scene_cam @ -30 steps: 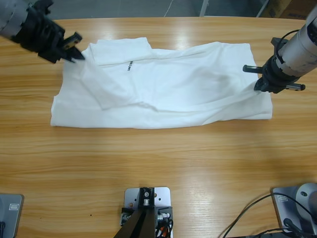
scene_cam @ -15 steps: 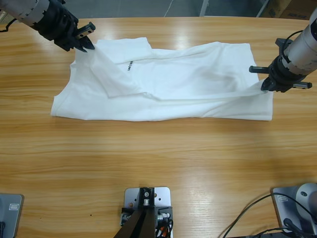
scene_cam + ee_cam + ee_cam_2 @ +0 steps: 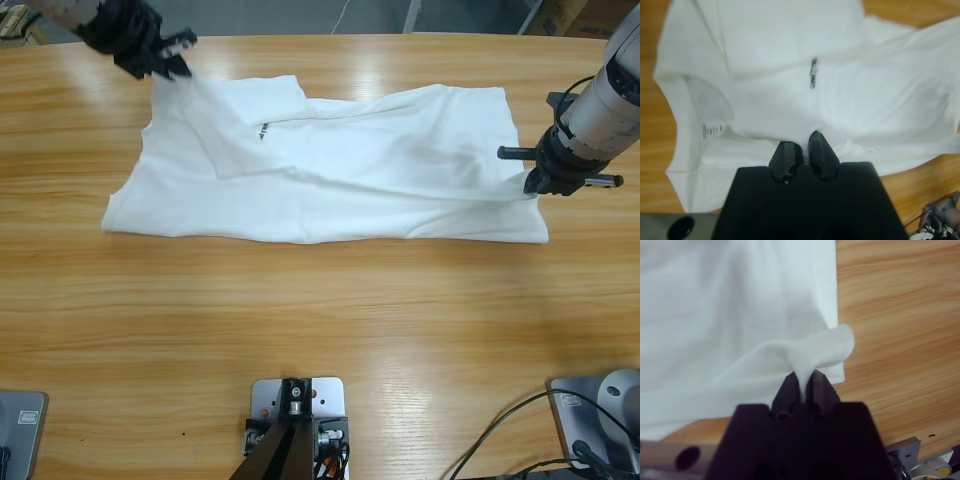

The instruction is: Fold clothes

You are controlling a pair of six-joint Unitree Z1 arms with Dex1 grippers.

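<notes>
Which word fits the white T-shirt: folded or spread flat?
Folded, partly: the T-shirt lies doubled lengthwise on the table, both ends pinched by the left gripper and right gripper.

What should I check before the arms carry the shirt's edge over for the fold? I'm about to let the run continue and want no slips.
1. Left gripper shut on the T-shirt: ok, cloth is pinched between its fingers.
2. Right gripper shut on the shirt's edge: ok, a tuft of fabric rises from between its fingers.
3. Both pinched edges lifted off the table: ok at the left corner; at the right only slightly raised.
4. Fabric lying flat between the grips: not ok, wrinkles and a folded-over flap show near the printed text.
5. How many layers each grip holds: cannot tell.
</notes>
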